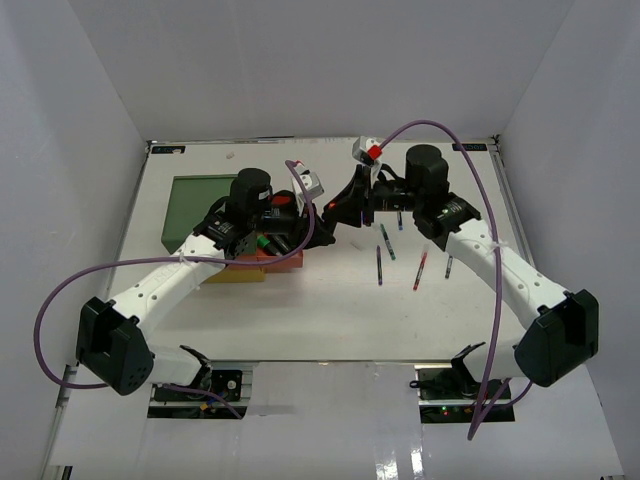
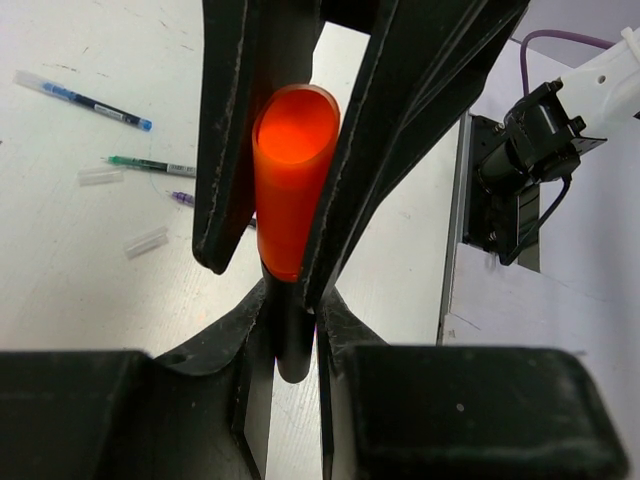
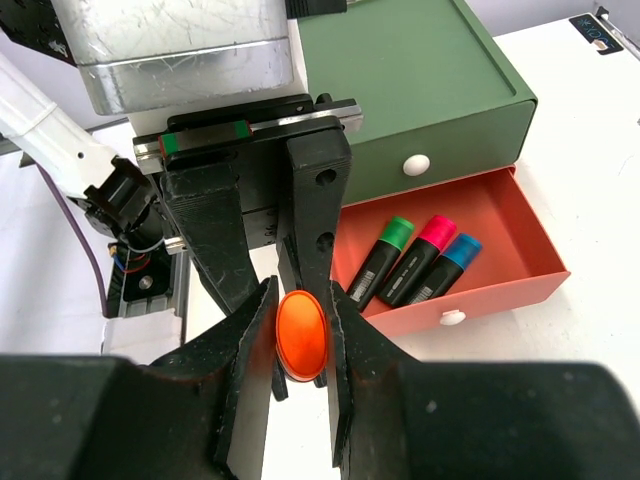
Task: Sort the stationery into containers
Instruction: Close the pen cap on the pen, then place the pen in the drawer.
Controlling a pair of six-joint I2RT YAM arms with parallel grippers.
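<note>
We look down on a flat white tabletop (image 1: 330,310), boxed in by plain white panels: a back wall (image 1: 300,60), a left wall (image 1: 60,150) and a right wall (image 1: 585,120). A thin metal strip (image 1: 507,200) runs along the tabletop's right edge. A small dark far-left label (image 1: 166,150) lies flat at one far corner, with a matching far-right label (image 1: 472,147) at the other. Below the near edge, a glossy white ledge (image 1: 330,440) catches the light.

The right fingers (image 3: 245,360) press both sides of the orange-capped highlighter (image 3: 302,335), and the left fingers (image 3: 318,200) clamp it as well. Behind it, the red-orange drawer (image 3: 500,295) stands open under the closed green drawer (image 3: 420,80). It holds the green-capped highlighter (image 3: 385,255), pink-capped highlighter (image 3: 420,260) and blue-capped highlighter (image 3: 450,262) side by side.
</note>
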